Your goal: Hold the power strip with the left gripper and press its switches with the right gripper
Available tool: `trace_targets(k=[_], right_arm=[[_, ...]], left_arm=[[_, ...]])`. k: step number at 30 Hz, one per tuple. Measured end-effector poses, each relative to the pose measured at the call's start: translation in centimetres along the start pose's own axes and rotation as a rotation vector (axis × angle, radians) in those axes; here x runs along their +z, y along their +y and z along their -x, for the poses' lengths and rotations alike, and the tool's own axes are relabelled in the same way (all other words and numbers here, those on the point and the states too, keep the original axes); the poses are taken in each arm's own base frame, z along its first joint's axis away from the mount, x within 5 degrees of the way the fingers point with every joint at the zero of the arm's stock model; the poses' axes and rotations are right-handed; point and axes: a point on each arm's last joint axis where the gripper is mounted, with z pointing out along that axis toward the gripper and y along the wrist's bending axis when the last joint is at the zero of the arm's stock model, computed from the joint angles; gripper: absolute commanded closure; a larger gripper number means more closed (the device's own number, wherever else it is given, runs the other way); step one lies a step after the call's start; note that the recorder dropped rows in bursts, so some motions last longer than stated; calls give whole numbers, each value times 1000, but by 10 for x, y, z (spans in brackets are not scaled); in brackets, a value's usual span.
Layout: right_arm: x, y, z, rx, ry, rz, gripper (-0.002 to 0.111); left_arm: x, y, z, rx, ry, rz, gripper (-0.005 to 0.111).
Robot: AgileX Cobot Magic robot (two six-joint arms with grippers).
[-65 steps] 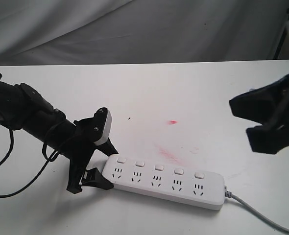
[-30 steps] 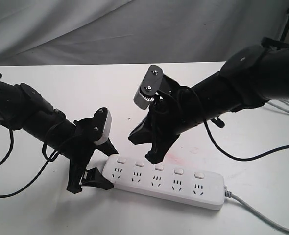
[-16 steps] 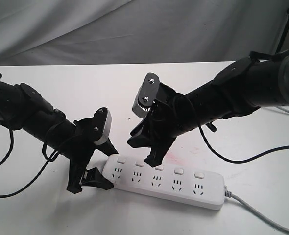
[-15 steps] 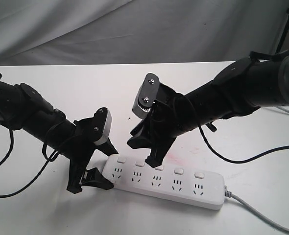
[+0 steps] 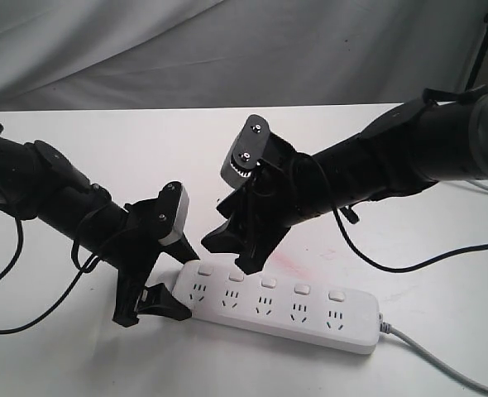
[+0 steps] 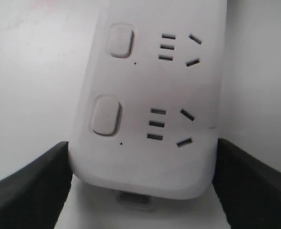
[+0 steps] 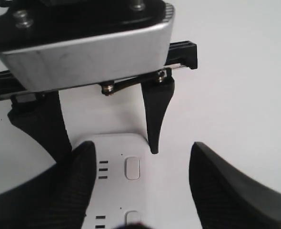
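The white power strip [image 5: 294, 318] lies on the table near the front, its grey cord [image 5: 442, 361] leaving at the right. Its five switches [image 5: 268, 283] run along the far side. My left gripper [image 5: 182, 285] is shut on the strip's left end, with a black jaw against each long side; the left wrist view shows the strip [image 6: 150, 95] between them. My right gripper [image 5: 229, 255] hangs open just above the two leftmost switches without touching. In the right wrist view, a switch [image 7: 132, 168] sits between the spread fingers [image 7: 78, 181].
A grey cloth [image 5: 227, 50] hangs behind the white table [image 5: 393, 248]. A faint red smear [image 5: 292, 263] marks the table behind the strip. The left arm's thin black cable [image 5: 12, 273] loops at the far left. The right arm [image 5: 409, 157] crosses from the right.
The right arm swung in from the right edge to above the strip. In the last half second its jaws shifted left, toward the strip's held end. The left gripper and strip stayed put.
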Motion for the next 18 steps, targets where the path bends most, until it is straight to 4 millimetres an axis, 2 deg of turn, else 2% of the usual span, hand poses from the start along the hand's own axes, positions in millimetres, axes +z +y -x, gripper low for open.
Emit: trace_targets(k=[7, 18], right_arm=[[21, -3, -15, -86, 20, 18, 54], [42, -3, -24, -155, 39, -19, 56]], left_arm=[[0, 0, 0, 0, 0, 0, 35], [0, 0, 0, 0, 0, 0, 35]])
